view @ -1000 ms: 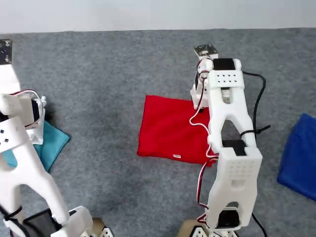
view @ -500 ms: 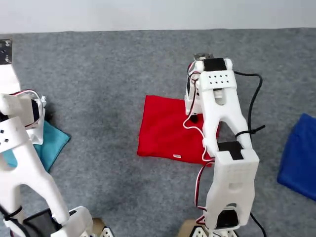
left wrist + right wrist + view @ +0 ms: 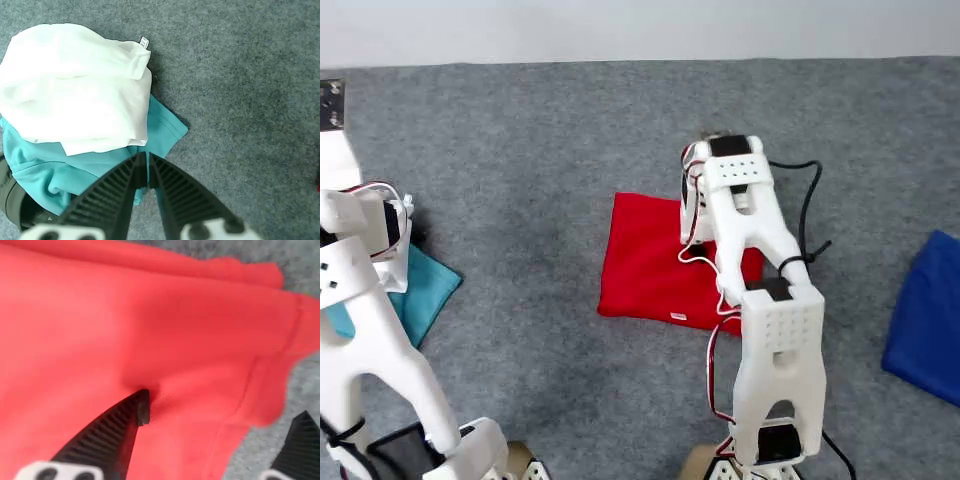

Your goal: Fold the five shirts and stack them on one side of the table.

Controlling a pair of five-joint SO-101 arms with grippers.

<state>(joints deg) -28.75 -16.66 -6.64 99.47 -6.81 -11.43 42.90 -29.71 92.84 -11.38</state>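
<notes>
So the red shirt (image 3: 645,262) is sitting roughly mid-desk, folded into a rough rectangle, and the right arm (image 3: 760,280) is stretched out over its right half. From the right wrist view, the right claw (image 3: 222,421) is spread wide. One finger (image 3: 136,412) has its tip poked down into the red fabric, making a little dimple with creases around it. The other finger (image 3: 300,432) is way off by the shirt's hemmed edge, about where the red gives way to the grey desk (image 3: 520,150). It's not clamping anything, just one tip pressing on the cloth.

Over on the left side of the desk, the left arm (image 3: 360,330) is up above a small pile. The left wrist view shows a white shirt (image 3: 75,85) lying on top of a teal shirt (image 3: 100,172), with the teal one sticking out past the white one's edges. The left claw (image 3: 146,160) is above the teal shirt's edge with its fingers pulled in to a thin slit and nothing between them. In the high view a teal corner pokes out beside that arm.

There's also a blue shirt (image 3: 925,320) at the far right edge of the desk, well apart from the red one and partly cut off by the frame, so I can't tell how neatly it's folded.
</notes>
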